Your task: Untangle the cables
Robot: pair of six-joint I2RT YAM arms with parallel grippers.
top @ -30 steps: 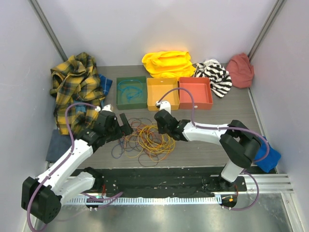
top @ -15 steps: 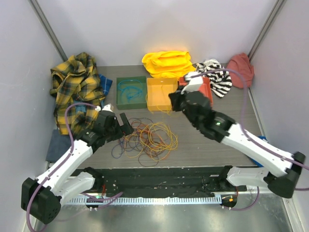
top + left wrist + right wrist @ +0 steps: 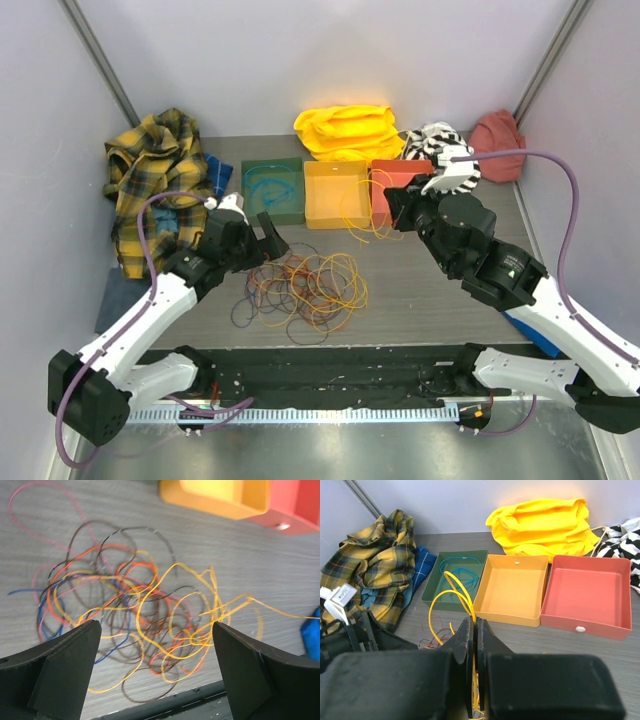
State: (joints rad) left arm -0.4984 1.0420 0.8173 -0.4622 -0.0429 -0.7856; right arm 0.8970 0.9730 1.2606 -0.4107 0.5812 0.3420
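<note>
- Gripping a yellow cable (image 3: 460, 589), the right tool (image 3: 475, 630) has its fingers pressed fully together on the strand. Loops of it arch up ahead of the fingers and hang below them.
- The left tool (image 3: 155, 627) is spread as wide as it goes and holds nothing. It hovers over the cables (image 3: 310, 285), and the tangle lies on the bench directly under and between its two fingers.
- The pile sits well below and to the left of the right tool. In the left wrist view, one yellow strand runs off the heap toward that side, so the held cable is probably not free of the rest.
- Main risk: pulling further could drag the whole knot along, because nothing pins the heap down while the left tool is open and off it.
- Red, dark and blue loops cross the yellow ones in many places. A hard tug would likely tighten those crossings rather than loosen them.
- The strand is thin and smooth-looking. It could slide out between the closed fingers if the load rises suddenly.
- The hanging loops dangle just beside the front rim of the yellow tray (image 3: 337, 195). A loop could hook on that rim or on the red tray (image 3: 412, 190) next to it.
- If the left tool closes where it is, it may catch several cables at once, the yellow one among them, and set the two tools pulling against each other.
</note>
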